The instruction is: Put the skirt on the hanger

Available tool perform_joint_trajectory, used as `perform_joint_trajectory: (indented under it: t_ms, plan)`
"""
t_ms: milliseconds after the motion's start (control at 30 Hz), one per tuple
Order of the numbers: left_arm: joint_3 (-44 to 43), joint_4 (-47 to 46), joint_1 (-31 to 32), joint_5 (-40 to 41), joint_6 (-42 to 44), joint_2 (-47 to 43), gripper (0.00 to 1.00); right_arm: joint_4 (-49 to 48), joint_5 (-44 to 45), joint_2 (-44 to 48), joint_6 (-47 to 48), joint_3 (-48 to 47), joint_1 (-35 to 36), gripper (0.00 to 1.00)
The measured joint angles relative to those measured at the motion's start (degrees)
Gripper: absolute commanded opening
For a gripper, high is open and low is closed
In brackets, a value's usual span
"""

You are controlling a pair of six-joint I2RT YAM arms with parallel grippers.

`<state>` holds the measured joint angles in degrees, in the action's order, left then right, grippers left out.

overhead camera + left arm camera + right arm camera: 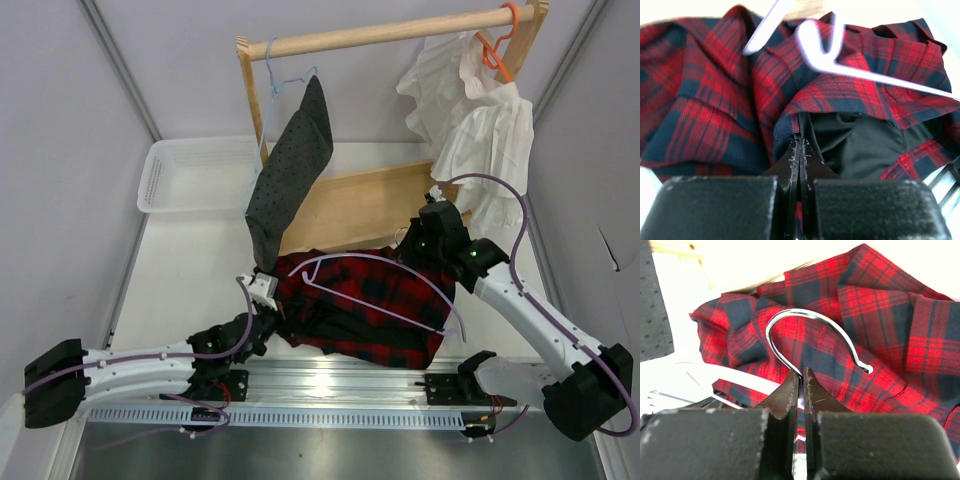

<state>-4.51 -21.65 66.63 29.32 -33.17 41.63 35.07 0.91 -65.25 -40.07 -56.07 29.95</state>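
Skirt (360, 320), red-and-navy plaid, lies crumpled at the middle of the bench's (190, 260) near edge in the top view, with the lilac hanger (360, 257) held above it by the right gripper. The left gripper (262, 290) meets its left edge; the right gripper (428, 240) sits at its far right corner.

Left wrist view: the left gripper (800, 150) is clenched on the skirt's (715, 100) edge beside the black lining (860, 145), likely to lift the opening. The hanger (875, 77) lies just beyond.

Right wrist view: the right gripper (801, 380) is clamped on the base of the silver hook (805, 315), probably to steer it. The skirt (880, 325) lies just behind.
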Motion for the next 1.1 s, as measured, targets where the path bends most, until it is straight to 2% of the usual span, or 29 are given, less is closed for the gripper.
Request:
perform_joint_trajectory:
  t_ms: [300, 533, 733, 1000, 1067, 1100]
  plan:
    - [0.1, 4.2, -0.7, 2.6, -10.5, 1.6, 0.00, 0.0, 2.4, 2.8, -1.3, 3.2, 5.0, 0.00]
    - [1.2, 4.7, -4.0, 2.1, -16.9, -1.4, 0.00, -0.1, 6.0, 6.3, -3.1, 7.2, 8.2, 0.00]
    - [1.3, 2.3, -5.1, -0.5, -17.2, -5.1, 0.00, -0.2, 7.9, 7.0, -5.1, 8.4, 8.3, 0.00]
    - [1.5, 1.2, -5.7, -2.4, -16.3, -5.3, 0.00, -0.3, 9.4, 4.5, -7.9, 8.5, 8.3, 0.00]
    - [1.5, 1.2, -5.7, -2.8, -16.0, -5.2, 0.03, -0.3, 9.7, 3.7, -8.5, 8.5, 8.3, 0.00]
    - [1.5, 1.1, -5.7, -2.9, -15.9, -5.1, 0.09, -0.3, 9.7, 3.4, -8.7, 8.5, 8.3, 0.00]
